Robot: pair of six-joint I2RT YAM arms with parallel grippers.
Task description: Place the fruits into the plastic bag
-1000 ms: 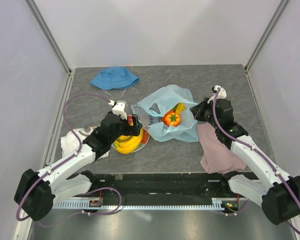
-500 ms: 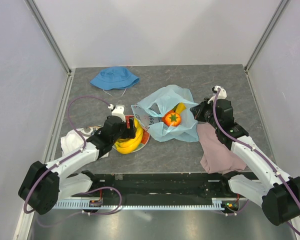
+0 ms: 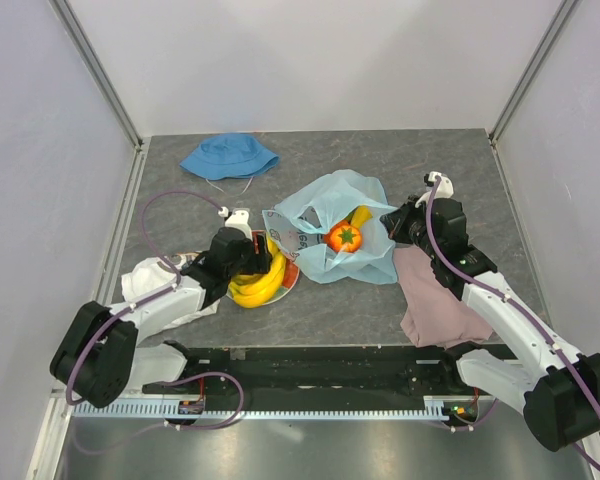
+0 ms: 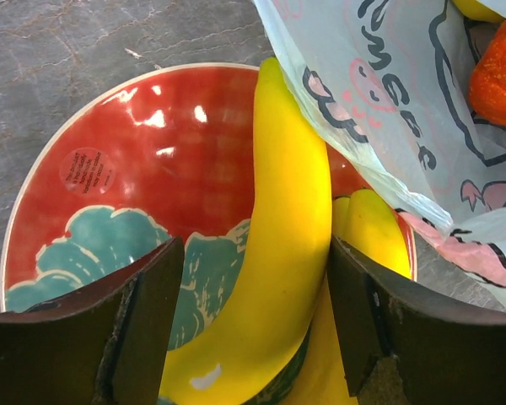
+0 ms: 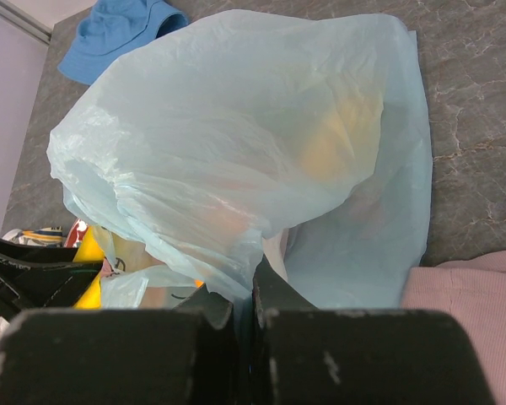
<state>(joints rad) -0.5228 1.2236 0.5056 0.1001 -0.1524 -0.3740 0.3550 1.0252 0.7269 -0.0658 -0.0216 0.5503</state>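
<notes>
- My left claw [image 4: 253, 253] is spread wide, one finger on each side of the top fruit in the bunch of smooth, curved yellow bananas [image 4: 291, 211]. It is not closed on it, and I cannot tell whether either finger touches the skin.
- The bananas lie on the glossy round plate with a red face and teal floral pattern [image 4: 143, 143], left of centre in the top view. Their far end is tucked under the edge of the thin light-blue plastic bag printed with pink cartoons [image 4: 379, 93].
- I judge the bananas firm but bruisable, waxy and tapered, so a pinch near a tip would likely squirt off or let the bunch swing. The thick middle, where I straddle now, looks the best place to take hold, with a moderate squeeze.
- If they are joined as a bunch, the lower ones will hang as extra weight to one side. The glazed plate may also skate on the grey desk [image 3: 330, 310].
- My right claw [image 5: 244, 297] is pressed together on a fold of the bag film, low in the middle of the right wrist view.
- The film looks feather-light, limp and slippery. I expect the mouth to sag shut unless it is held near its rim.
- Inside the bag, at the centre of the top view, sit a round orange-red fruit [image 3: 344, 237] and a yellow fruit [image 3: 360, 216].
</notes>
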